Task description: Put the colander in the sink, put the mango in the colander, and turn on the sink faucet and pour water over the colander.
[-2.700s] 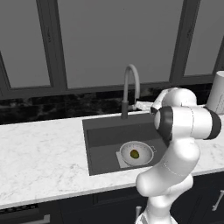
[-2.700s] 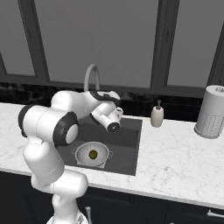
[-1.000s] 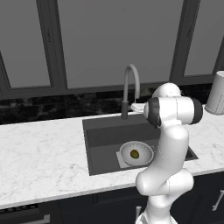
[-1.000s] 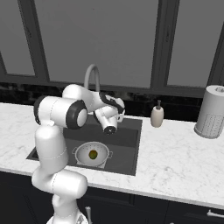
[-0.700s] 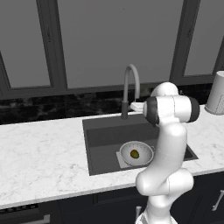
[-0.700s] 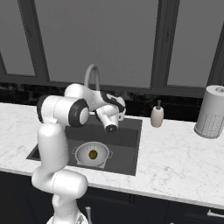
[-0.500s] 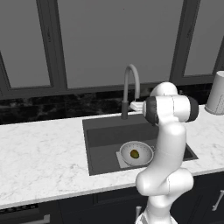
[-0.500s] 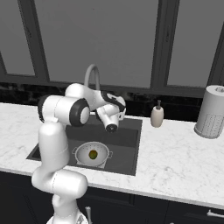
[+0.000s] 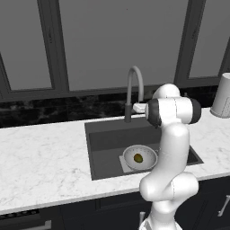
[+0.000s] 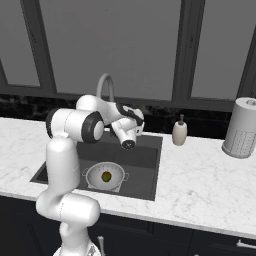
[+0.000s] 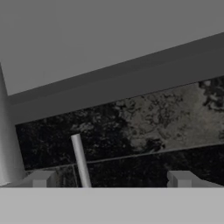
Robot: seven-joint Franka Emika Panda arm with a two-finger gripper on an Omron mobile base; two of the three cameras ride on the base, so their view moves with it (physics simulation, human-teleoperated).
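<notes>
Faucet lever (image 11: 81,162) stands between the claw's (image 11: 109,179) spread tips.

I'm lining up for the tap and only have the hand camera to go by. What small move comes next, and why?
Probably ease the open gripper forward onto the faucet's thin lever, which stands between the fingertips but not yet touched. The mango already sits in the colander in the sink, and no water runs from the sink faucet.

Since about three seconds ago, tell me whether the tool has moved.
Yes. The tool has swung back from over the sink toward the sink faucet, its jaws open near the lever.
</notes>
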